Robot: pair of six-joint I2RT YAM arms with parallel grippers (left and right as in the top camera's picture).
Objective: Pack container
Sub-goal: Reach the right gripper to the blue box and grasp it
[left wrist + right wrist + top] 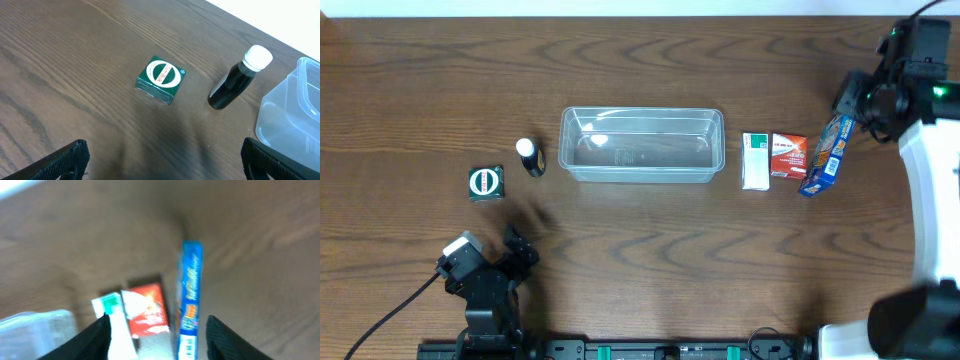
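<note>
Clear plastic and bare inside: from overhead the container sits mid-desk with nothing packed, so I judge the task to be at its very start. To its left are a dark bottle and a green box. To its right are a white-and-green box, a red box and a blue box propped on edge. The desk is dark wood grain, with a pale strip past its far edge.

The left wrist view shows the left end effector with fingers spread wide, holding nothing. The bottle and green box are ahead of it and the container's corner is at right.

The right wrist view is blurred. The right end effector is spread apart above the blue box, not gripping it. All five items are yet to go in.
</note>
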